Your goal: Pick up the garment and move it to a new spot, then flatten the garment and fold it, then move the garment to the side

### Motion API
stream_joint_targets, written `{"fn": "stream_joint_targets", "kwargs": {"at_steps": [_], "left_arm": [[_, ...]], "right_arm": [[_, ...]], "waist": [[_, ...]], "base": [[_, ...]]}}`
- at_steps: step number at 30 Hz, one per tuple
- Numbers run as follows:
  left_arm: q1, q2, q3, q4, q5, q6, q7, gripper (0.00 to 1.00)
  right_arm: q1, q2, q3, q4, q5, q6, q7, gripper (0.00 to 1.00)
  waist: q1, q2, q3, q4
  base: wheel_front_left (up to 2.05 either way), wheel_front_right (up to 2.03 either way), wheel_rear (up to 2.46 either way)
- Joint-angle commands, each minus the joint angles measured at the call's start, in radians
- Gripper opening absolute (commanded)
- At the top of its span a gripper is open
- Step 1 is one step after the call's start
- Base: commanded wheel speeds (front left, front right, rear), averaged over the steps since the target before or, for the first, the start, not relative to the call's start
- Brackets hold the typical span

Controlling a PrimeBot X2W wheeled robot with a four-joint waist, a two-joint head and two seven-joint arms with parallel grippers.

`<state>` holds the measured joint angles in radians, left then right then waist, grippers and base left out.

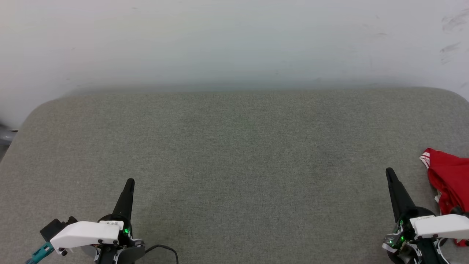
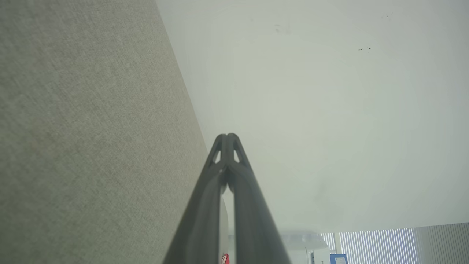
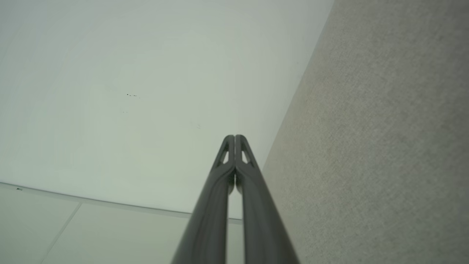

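The red garment (image 1: 450, 181) lies bunched at the right edge of the grey padded surface (image 1: 234, 154), its striped trim showing at the upper left corner; the frame edge cuts it off. My right gripper (image 1: 389, 171) stands just left of it, shut and holding nothing, its tips pressed together (image 3: 234, 137). At the lower left my left gripper (image 1: 130, 181) is also shut and holds nothing, tips touching (image 2: 227, 135). A sliver of red (image 2: 225, 259) peeks between the left fingers at the bottom of the left wrist view.
A pale wall (image 1: 234, 40) rises behind the padded surface. A teal connector (image 1: 38, 253) and a black cable (image 1: 165, 249) sit by the left wrist. Window blinds (image 2: 384, 244) show in the left wrist view.
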<state>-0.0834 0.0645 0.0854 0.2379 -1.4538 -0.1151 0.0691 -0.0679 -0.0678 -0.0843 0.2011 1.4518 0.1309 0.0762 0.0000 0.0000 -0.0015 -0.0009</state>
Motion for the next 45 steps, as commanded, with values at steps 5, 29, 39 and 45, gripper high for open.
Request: {"fn": "stream_joint_targets", "kwargs": {"at_steps": [5,29,39,45], "left_arm": [[-0.018,-0.003,0.011,0.002,-0.044,-0.01,0.015,0.0],[-0.03,-0.016,0.032,0.009,-0.159,-0.018,0.05,0.0],[-0.029,-0.016,0.032,0.008,-0.159,-0.018,0.05,0.0],[-0.029,-0.016,0.032,0.008,-0.159,-0.018,0.049,0.0]], "right_arm": [[-0.025,-0.002,-0.003,0.011,0.051,0.0,0.007,0.0],[-0.047,0.003,-0.01,0.046,0.178,0.0,0.022,0.0],[-0.047,0.005,-0.013,0.046,0.175,0.0,0.025,0.0],[-0.047,0.007,-0.014,0.046,0.173,0.0,0.026,0.0]], "waist": [[0.0,0.0,0.001,0.0],[0.0,0.0,0.005,0.001],[0.0,0.0,0.005,0.001],[0.0,0.0,0.005,0.001]], "base": [[0.0,0.0,0.0],[0.0,0.0,0.0],[0.0,0.0,0.0],[0.0,0.0,0.0]]}}
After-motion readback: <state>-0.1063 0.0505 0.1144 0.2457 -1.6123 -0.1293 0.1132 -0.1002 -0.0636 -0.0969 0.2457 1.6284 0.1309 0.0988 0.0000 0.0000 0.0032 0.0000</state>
